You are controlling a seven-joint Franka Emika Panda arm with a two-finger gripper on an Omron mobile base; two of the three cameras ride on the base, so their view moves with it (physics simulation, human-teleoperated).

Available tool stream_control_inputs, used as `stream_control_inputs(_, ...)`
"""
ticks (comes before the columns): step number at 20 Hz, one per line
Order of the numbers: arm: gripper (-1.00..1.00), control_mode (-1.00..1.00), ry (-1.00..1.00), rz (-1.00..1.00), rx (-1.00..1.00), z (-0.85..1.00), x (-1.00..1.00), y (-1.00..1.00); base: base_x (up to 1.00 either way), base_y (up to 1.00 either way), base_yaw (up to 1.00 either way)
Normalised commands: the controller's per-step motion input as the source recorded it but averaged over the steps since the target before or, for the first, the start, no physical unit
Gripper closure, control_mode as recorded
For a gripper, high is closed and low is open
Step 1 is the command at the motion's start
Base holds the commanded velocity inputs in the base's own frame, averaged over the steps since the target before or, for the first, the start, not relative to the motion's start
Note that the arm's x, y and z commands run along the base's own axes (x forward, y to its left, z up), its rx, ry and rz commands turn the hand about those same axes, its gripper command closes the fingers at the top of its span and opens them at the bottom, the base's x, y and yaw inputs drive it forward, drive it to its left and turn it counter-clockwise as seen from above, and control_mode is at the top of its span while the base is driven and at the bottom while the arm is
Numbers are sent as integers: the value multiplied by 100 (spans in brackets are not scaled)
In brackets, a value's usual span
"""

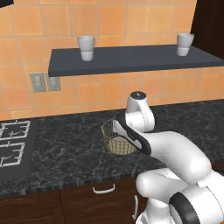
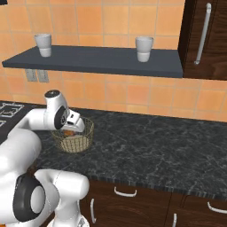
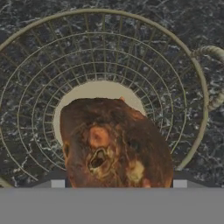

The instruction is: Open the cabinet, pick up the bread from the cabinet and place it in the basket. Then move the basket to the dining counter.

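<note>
1. Bread (image 3: pixel 114 146) sits betw. the hand (image 2: pixel 71 128) fingers, closed on it, directly over basket's pale base.
2. Basket (image 1: pixel 117 138) on black granite surface (image 2: pixel 146 146), w/ hand inside its rim.
3. Two white cups (image 1: pixel 86 47) on shelf (image 1: pixel 131 59) above.

Two white cups (image 1: pixel 86 47) (image 1: pixel 184 43) on dark wall shelf (image 1: pixel 131 59) — orange tile behind, outlets (image 1: pixel 45 82) below; stove grates (image 1: pixel 13 142) at left, black speckled table (image 2: pixel 155 146).

The white arm folds forward from its base — elbow raised, wrist bent down — and its hand (image 2: pixel 71 128) points downward, fingers closed on something dark brown.
</note>
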Motion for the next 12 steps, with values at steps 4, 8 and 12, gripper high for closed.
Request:
stream_control_inputs(4,-100,-100,0,0,0,-15,22,0,0,0,0)
stream_control_inputs(8,-100,-100,0,0,0,-20,41,0,0,0,0)
stream_control_inputs(12,-100,-100,0,0,0,-23,57,0,0,0,0)
